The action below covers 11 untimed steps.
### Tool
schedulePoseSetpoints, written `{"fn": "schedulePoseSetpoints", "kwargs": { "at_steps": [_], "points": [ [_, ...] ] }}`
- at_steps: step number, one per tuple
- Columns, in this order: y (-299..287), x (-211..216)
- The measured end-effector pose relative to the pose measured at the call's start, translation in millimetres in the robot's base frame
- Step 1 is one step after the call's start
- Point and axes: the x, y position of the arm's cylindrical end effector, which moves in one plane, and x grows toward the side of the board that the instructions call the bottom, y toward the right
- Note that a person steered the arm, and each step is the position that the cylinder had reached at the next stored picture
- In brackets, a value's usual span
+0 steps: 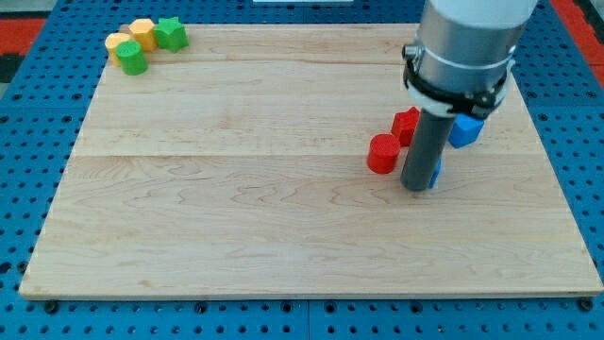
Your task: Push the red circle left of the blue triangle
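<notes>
The red circle (383,154) lies on the wooden board at the view's right of centre. My tip (416,185) stands just to its right, close to or touching it. A blue block (435,174), mostly hidden behind the rod, peeks out at the tip's right; its shape cannot be made out. A second red block (407,125) sits just above and right of the red circle. Another blue block (464,130) lies to the right of that, partly hidden by the arm.
At the board's top left corner sits a cluster: a green star (171,34), a yellow block (142,33), a second yellow block (119,43) and a green cylinder (132,59). The wooden board (236,189) lies on a blue pegboard.
</notes>
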Motion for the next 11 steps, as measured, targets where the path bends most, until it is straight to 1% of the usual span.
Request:
{"fn": "schedulePoseSetpoints", "kwargs": {
  "at_steps": [1,2,3,4,5,6,7,8,9,10,11],
  "points": [
    [19.0,-35.5],
    [11.9,-26.2],
    [-21.5,41.0],
    [-103.7,25.5],
    [-85.6,-27.5],
    [-34.8,-43.6],
    [-57.2,-33.3],
    [-45.6,2.3],
    [-25.5,-5.0],
    [-18.0,-24.0],
    [-18.0,-21.1]
  ]
}}
